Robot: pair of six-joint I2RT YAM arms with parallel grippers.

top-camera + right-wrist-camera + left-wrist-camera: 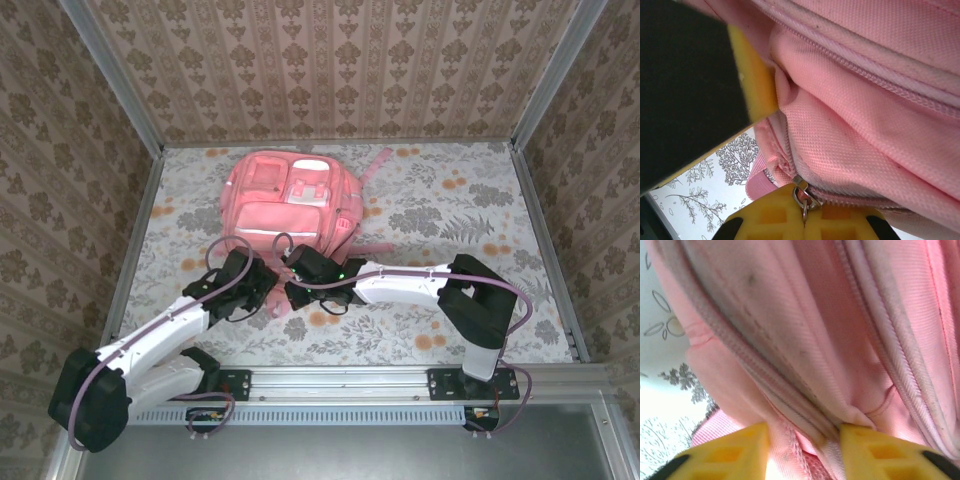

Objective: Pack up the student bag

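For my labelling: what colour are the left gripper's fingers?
Yellow fingers, clearest in the left wrist view.

The tabletop (pixel 450 200) is covered with a pale cloth printed with grey foliage and orange flowers. It is enclosed on three sides by walls (pixel 340 70) papered in beige damask, joined by aluminium corner posts (pixel 113 80). Everything is evenly lit.

Staged robot test booth: wallpapered panels (pixel 330 70), aluminium frame posts (pixel 113 75), floral tablecloth (pixel 440 200), arm mounting rail (pixel 340 381).
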